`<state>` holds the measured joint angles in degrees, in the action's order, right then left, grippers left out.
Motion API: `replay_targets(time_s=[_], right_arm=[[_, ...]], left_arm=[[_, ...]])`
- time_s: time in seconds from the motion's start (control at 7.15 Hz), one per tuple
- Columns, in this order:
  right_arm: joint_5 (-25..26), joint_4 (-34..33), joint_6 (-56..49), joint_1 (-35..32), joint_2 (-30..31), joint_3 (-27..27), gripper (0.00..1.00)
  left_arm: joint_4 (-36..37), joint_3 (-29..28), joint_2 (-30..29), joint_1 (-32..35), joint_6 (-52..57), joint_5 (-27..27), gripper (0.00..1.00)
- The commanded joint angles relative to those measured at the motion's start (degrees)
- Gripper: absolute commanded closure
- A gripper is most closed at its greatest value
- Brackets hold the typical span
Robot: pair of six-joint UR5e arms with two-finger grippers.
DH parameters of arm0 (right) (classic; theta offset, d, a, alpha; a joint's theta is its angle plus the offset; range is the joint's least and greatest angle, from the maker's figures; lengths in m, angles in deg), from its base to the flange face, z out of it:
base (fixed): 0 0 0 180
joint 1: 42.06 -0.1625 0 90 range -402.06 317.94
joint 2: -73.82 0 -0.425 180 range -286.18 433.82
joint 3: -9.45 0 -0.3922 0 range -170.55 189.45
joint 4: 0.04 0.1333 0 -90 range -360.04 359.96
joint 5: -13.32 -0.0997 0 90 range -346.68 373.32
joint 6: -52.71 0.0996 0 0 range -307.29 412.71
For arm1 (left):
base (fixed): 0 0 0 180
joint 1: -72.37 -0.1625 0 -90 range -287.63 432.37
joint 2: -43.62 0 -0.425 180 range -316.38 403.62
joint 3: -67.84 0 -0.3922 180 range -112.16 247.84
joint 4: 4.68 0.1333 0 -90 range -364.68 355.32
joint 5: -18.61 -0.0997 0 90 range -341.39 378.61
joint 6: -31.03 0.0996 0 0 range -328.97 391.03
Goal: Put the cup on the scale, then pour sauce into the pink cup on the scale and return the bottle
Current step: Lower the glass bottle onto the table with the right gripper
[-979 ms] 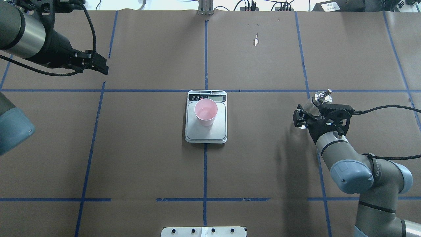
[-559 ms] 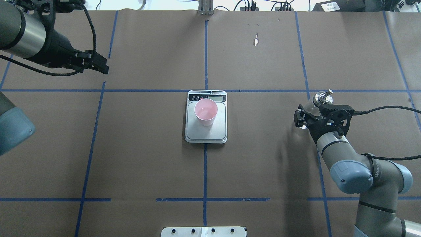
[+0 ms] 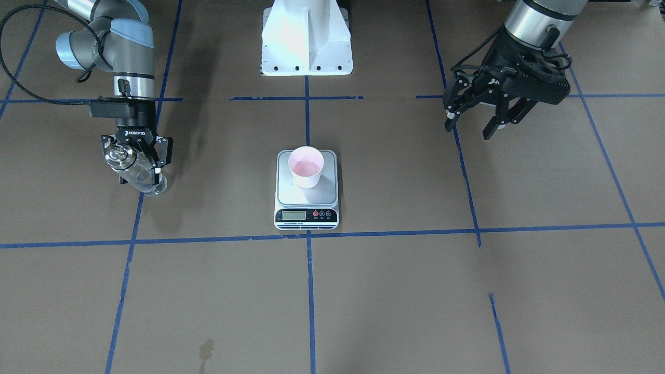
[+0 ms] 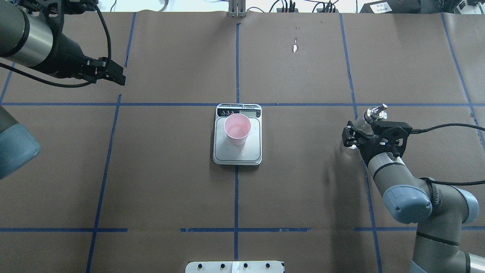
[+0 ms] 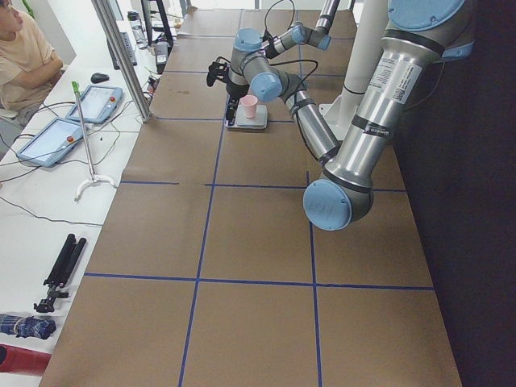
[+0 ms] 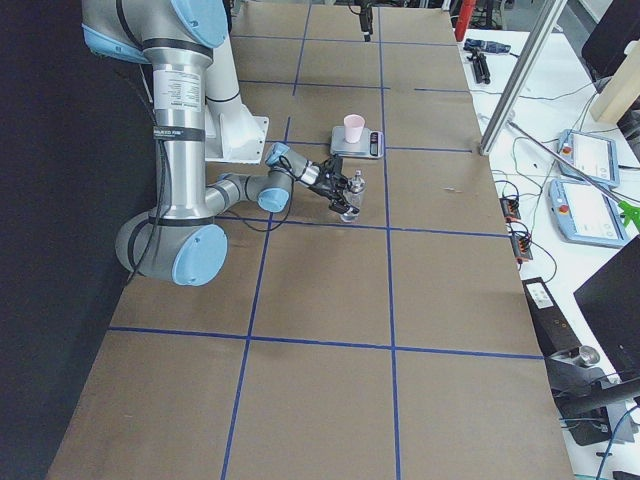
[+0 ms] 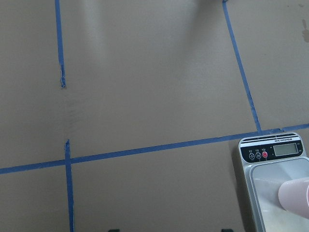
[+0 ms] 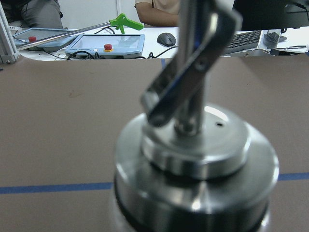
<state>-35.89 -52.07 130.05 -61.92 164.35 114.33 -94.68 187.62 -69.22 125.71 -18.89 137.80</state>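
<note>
Cup [image 4: 237, 129] sits on the scale [image 4: 253, 152], pour judged done; right gripper [image 3: 140, 173] pinches the bottle [image 3: 148, 184], tilted low over the table [image 4: 303, 189] far to the scale's right, release pending; left gripper [image 3: 467, 131] spread, empty, well clear.

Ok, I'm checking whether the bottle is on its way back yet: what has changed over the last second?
The right claw, shut on the bottle, has drifted a little to the robot's right, away from the scale, carrying the bottle with it. Nothing was let go. The pink cup still stands on the scale, and the open left claw has kept its place.
</note>
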Motion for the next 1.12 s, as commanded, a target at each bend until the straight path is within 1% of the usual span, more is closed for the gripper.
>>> replay_targets(time_s=[0.0, 0.42, 0.56, 0.7, 0.98], right_arm=[[-0.18, 0.00, 0.01, 0.17, 0.09, -0.91, 1.00], [-0.27, 0.09, 0.01, 0.26, 0.09, -0.91, 1.00], [-0.27, 0.09, 0.01, 0.35, 0.09, -0.91, 0.38], [-0.19, 0.18, 0.01, 0.52, 0.09, -1.17, 0.00], [-0.19, 0.35, 0.01, 0.96, 0.18, -1.00, 0.00]], left_arm=[[0.00, 0.01, -0.01, 0.01, 0.00, -0.01, 0.24], [0.00, 0.01, -0.01, 0.01, -0.09, -0.01, 0.24], [0.00, 0.10, -0.01, 0.01, -0.09, -0.01, 0.24], [0.00, 0.01, -0.01, 0.01, -0.09, -0.01, 0.24], [0.00, 0.01, -0.01, 0.01, -0.09, -0.01, 0.24]])
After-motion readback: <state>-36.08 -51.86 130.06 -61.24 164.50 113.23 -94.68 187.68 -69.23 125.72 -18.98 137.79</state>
